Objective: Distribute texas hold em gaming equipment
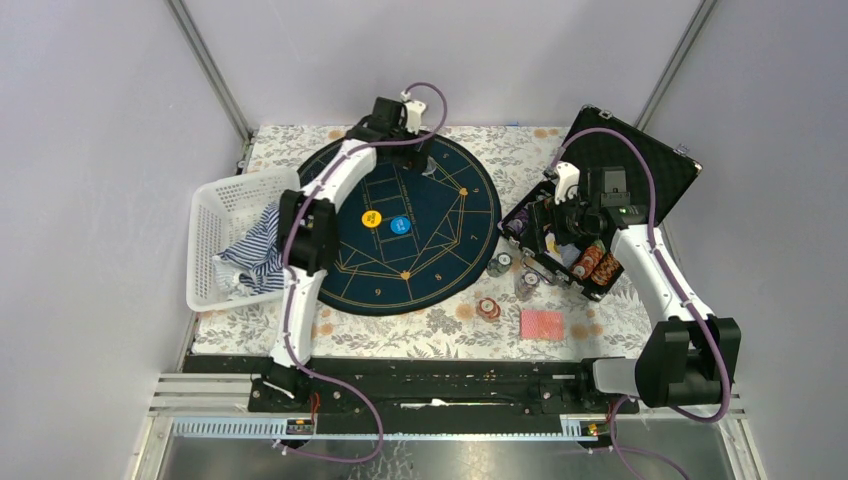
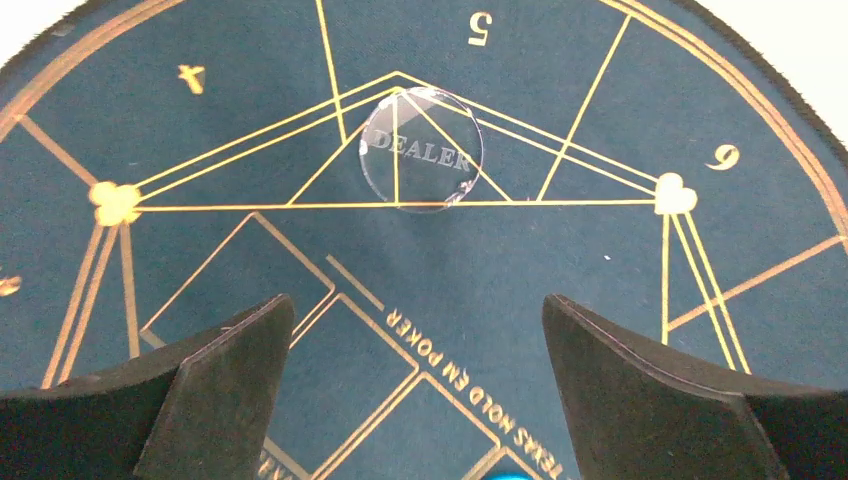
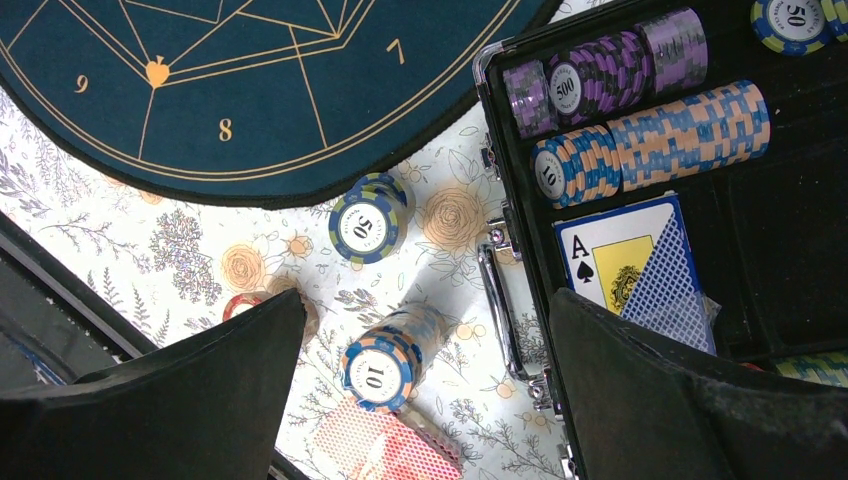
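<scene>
I am judging the job as only partly done. The yellow button (image 1: 372, 218) and blue button (image 1: 400, 225) are lying near the middle of the mat (image 1: 450, 250). A clear dealer button (image 2: 421, 150) is sitting on the gold lines, upper centre of the left wrist view. Off the mat, at its lower right in the top view, a 50 stack (image 3: 368, 220), a 10 stack (image 3: 390, 362) and some red chips (image 1: 488, 308) are waiting on the cloth (image 1: 440, 335), with the red cards (image 1: 542, 323) just below them. The case (image 3: 780, 230) is holding purple chips (image 3: 600, 70), orange chips (image 3: 680, 125) and blue cards (image 3: 650, 270). No numbered seat that I can see is showing chips or cards, so I am reckoning most of the dealing is left.

My left pincer (image 2: 415, 310) is gaping wide over the mat, gripping nothing, the dealer button lying beyond its tips. My right pincer (image 3: 428, 300) is spread just as wide, empty, hanging over the case edge and the 10 stack without touching either.
</scene>
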